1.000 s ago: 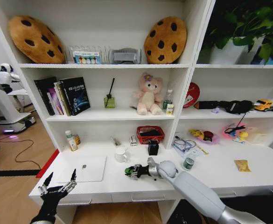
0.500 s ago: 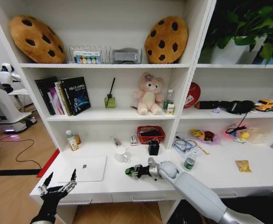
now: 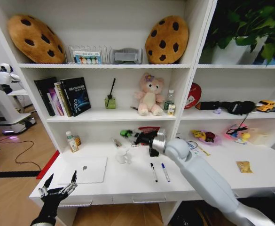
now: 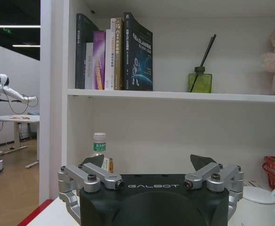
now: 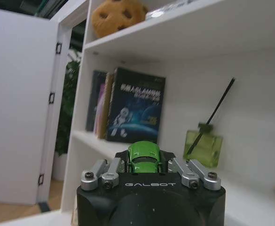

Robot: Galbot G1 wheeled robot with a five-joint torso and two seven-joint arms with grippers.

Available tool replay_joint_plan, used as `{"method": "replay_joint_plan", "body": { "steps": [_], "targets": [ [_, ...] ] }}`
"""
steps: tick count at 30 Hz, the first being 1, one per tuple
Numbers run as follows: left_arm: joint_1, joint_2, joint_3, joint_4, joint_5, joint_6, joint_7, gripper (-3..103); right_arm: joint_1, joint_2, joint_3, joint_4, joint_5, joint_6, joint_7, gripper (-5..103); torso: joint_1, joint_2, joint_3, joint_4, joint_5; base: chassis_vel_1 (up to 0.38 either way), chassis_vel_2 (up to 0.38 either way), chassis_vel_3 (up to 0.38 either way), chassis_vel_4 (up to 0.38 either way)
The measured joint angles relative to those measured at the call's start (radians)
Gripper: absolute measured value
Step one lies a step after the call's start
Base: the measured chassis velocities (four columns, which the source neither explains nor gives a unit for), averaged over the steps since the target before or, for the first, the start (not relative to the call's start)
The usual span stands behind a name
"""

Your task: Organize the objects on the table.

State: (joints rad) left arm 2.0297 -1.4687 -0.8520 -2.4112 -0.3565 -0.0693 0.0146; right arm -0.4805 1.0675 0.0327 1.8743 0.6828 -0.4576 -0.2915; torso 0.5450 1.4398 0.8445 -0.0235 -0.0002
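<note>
Head view: right arm stretched up and forward over the table [image 3: 128, 181], right gripper [image 3: 131, 136] raised above the mug [image 3: 122, 155], clamped on the green car [image 3: 125, 133]. A second ago it sat low on the table just right of the laptop [image 3: 84, 170], car in its grip. Two pens [image 3: 159, 172] now lie bare right of the mug; can [image 3: 189, 145] behind the arm. Left gripper [image 3: 57, 188] hangs parked off the table's front left corner, fingers spread, same as before.

Left wrist view: left gripper [image 4: 151, 170] spread wide, empty, facing the shelf.

Right wrist view: right gripper [image 5: 149, 165] pinching the car [image 5: 145, 157] between its fingers, held level, books [image 5: 125, 106] behind.
</note>
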Motion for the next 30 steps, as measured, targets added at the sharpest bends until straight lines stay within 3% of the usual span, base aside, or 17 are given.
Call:
{"method": "replay_joint_plan", "body": {
  "steps": [2,4,9,13,17,25,28,29,30],
  "targets": [
    [0.0,0.0,0.0,0.0,0.0,0.0,0.0,100,0.089,0.085,0.008,-0.096,0.007,-0.003,0.056,35,0.0,0.0,0.0,-0.0002,0.0002,0.0,0.0,0.0,0.0],
    [0.0,0.0,0.0,0.0,0.0,0.0,0.001,100,0.115,0.112,0.009,-0.131,0.004,-0.003,0.07,35,0.0,0.0,0.0,0.0003,0.0003,0.0,0.0,0.0,0.0],
    [0.0,0.0,0.0,0.0,0.0,0.0,0.0,100,0.239,0.253,0.019,-0.399,-0.105,0.023,0.126,35,0.0,0.0,0.0,0.0002,0.0003,0.0,0.0,0.0,0.0],
    [0.0,0.0,0.0,0.0,0.0,0.0,0.0,100,0.268,0.285,0.027,-0.47,-0.122,0.017,0.165,35,0.0,0.0,0.0,-0.0001,0.0001,0.0,0.0,0.0,0.0],
    [0.0,0.0,0.0,0.0,0.0,0.0,0.0,100,0.291,0.323,0.03,-0.55,-0.09,-0.041,0.254,35,0.0,0.0,0.0,0.0,0.0,0.0,0.0,0.0,0.0],
    [0.0,0.0,0.0,0.0,0.0,0.0,0.0,100,0.281,0.325,0.014,-0.592,-0.106,-0.053,0.263,32,0.0,0.0,0.0,-0.0001,0.0003,0.0,0.0,0.0,0.0],
    [0.0,0.0,0.0,0.0,0.0,0.0,0.0,100,0.283,0.327,0.007,-0.61,-0.118,-0.039,0.264,41,0.0,0.0,0.0,0.0,0.0003,0.0,0.0,0.0,0.0],
    [0.0,0.0,0.0,0.0,0.0,0.0,0.0,100,0.287,0.331,0.004,-0.619,-0.129,-0.023,0.265,52,0.0,0.0,0.0,0.0,0.0003,0.0,0.0,0.0,0.0],
    [0.0,0.0,0.0,0.0,0.0,0.0,0.0,100,0.289,0.331,0.0,-0.62,-0.138,-0.008,0.265,52,0.0,0.0,0.0,0.0002,0.0002,0.0,0.0,0.0,0.0]
  ]
}}
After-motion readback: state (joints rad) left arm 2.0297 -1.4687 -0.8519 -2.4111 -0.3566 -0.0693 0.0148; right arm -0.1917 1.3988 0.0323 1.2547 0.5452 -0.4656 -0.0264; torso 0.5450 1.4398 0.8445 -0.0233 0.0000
